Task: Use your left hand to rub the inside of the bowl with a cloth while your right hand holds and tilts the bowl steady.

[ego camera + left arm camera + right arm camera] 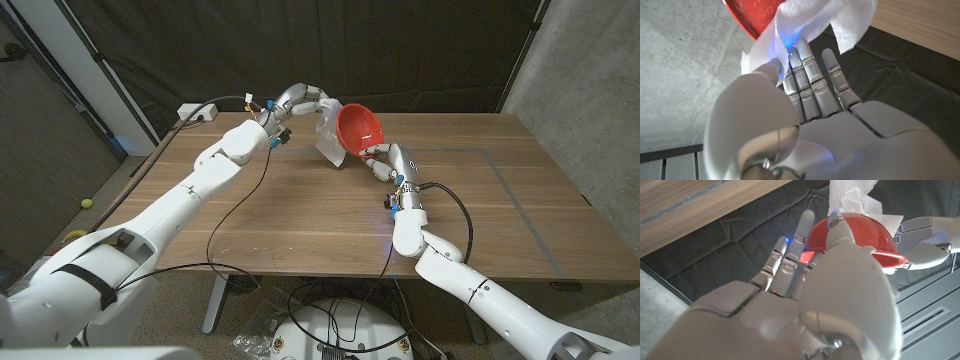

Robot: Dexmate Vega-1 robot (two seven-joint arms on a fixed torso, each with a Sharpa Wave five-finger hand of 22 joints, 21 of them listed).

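No text, label, brand, number or sign can be read on anything in these three views.

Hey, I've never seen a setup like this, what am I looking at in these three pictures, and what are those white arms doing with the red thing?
This is a robot with two white arms, each ending in a five-finger hand, standing at a wooden table. The wide picture comes from a camera on its head, looking down. The other two come from cameras on its wrists, looking along the palm of each hand, so they appear turned around.

The red thing is a bowl. The right hand holds it up off the table, tilted toward the other arm. The left hand holds a white cloth against the bowl; the cloth hangs down from it. In the left wrist picture the cloth drapes over that hand's fingers.

A cable runs across the table at the far left.
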